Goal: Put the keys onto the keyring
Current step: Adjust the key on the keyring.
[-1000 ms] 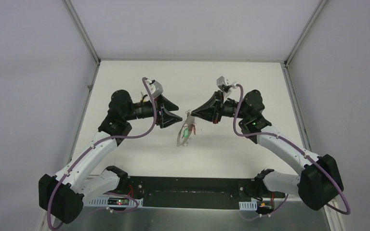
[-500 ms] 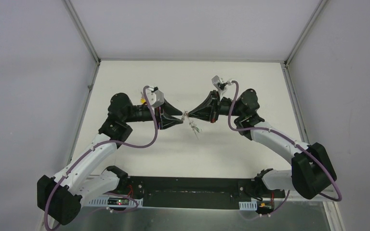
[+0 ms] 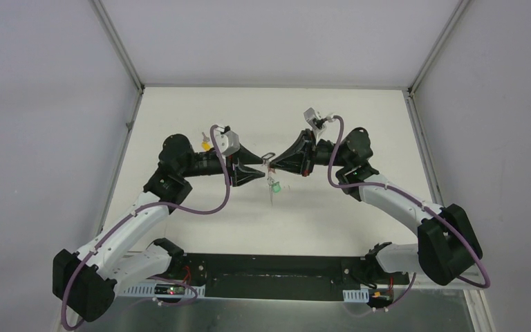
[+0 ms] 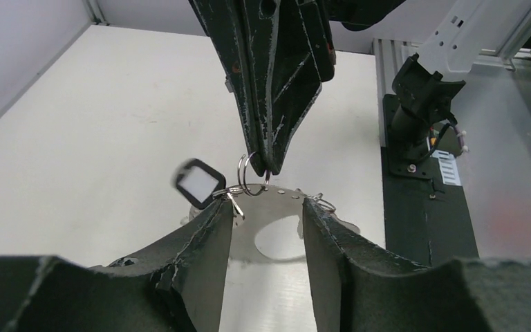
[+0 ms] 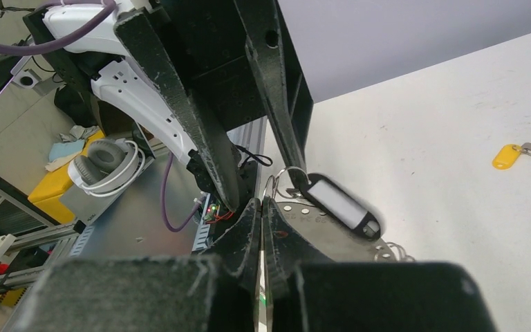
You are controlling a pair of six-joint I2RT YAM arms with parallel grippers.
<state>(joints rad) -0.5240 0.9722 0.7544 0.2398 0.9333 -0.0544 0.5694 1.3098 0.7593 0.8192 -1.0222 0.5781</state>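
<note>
The keyring point(image 4: 263, 228), a flat silvery loop with an oval opening, is held in the air between both arms. My left gripper point(image 4: 267, 205) is closing across its width, one finger to each side. My right gripper point(image 4: 268, 162) reaches in level from the right, shut on the keyring's top edge next to small wire rings point(image 4: 247, 173). A key with a black tag point(image 4: 197, 182) hangs on the keyring point(image 5: 332, 232), seen too in the right wrist view as the black tag point(image 5: 339, 206). From above, a green tag point(image 3: 274, 185) dangles below the meeting grippers point(image 3: 265, 167). A yellow-tagged key point(image 5: 515, 153) lies on the table.
The white table point(image 3: 332, 111) is walled at the back and both sides. The yellow-tagged key point(image 3: 206, 145) lies just behind my left forearm. A black base plate point(image 3: 269, 277) with the arm mounts runs along the near edge.
My left gripper has stayed beside the right gripper and has partly closed around the keyring. The keyring no longer hangs broadside; the green tag now swings below it.
</note>
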